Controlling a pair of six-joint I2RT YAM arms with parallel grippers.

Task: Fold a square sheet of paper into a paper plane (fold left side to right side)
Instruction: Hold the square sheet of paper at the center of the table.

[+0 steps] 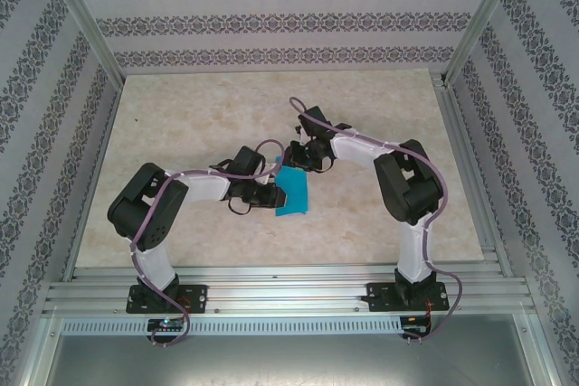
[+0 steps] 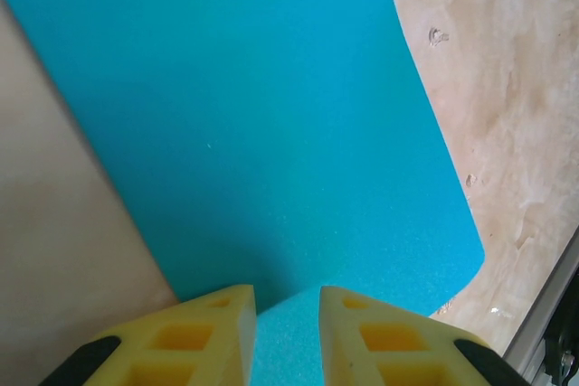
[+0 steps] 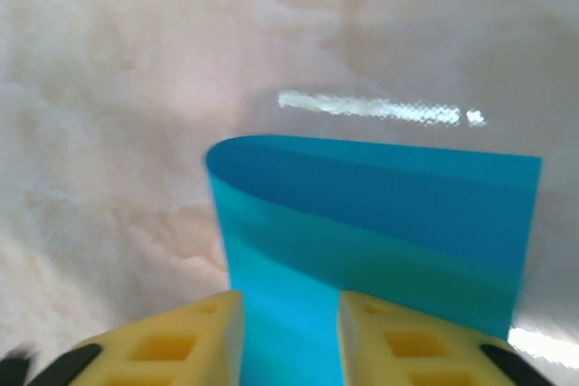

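Cyan sheet is curled over, apparently uncreased: first fold half done. Whether left pincer or right pincer grips it cannot be told.

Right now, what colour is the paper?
The paper is plain cyan-blue, clearest in the left wrist view.

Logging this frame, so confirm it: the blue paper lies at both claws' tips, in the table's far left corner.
Wrong on the place. The paper does lie at the tips of the left claw and the right claw, but near the middle of the table, not in its far left corner. The top view shows it.
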